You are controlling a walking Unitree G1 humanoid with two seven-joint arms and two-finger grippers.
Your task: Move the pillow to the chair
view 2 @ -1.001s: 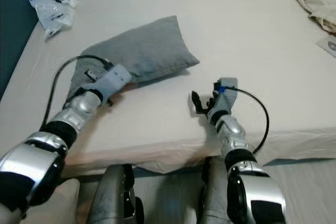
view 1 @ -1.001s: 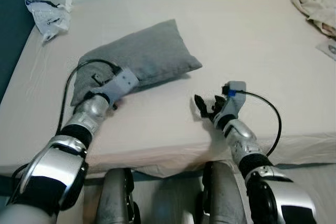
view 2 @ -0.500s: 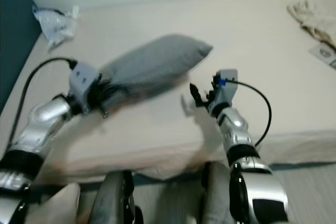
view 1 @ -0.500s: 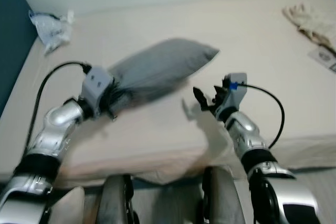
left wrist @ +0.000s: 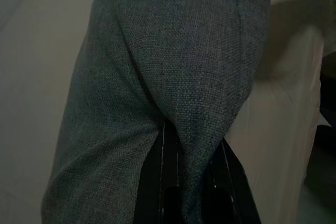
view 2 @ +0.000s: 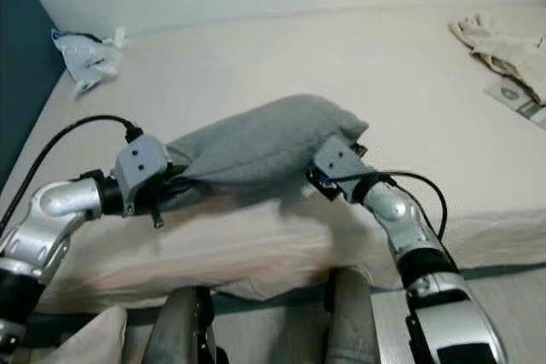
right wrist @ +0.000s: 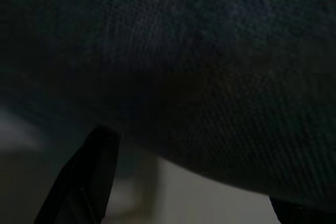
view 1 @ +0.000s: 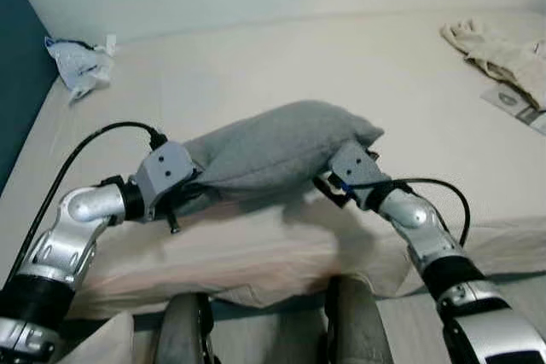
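The pillow [view 1: 277, 149] is being lifted off the bed [view 1: 256, 66], pinched by the left gripper [left wrist: 191, 174]. The right gripper [right wrist: 184, 182] is being spread open beneath it. Carrying to the chair is being called for next.

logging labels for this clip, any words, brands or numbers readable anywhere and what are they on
No text can be read.
Flat white card or packet at the right edge of the cream bed: a round dark mark, too blurred to read.
Crumpled clear plastic bag at the bed's far left corner: dark specks, unreadable.
Grey fabric pillow: no label showing.

Right end effector [view 2: 317, 173] (behind pillow [view 2: 256, 144])
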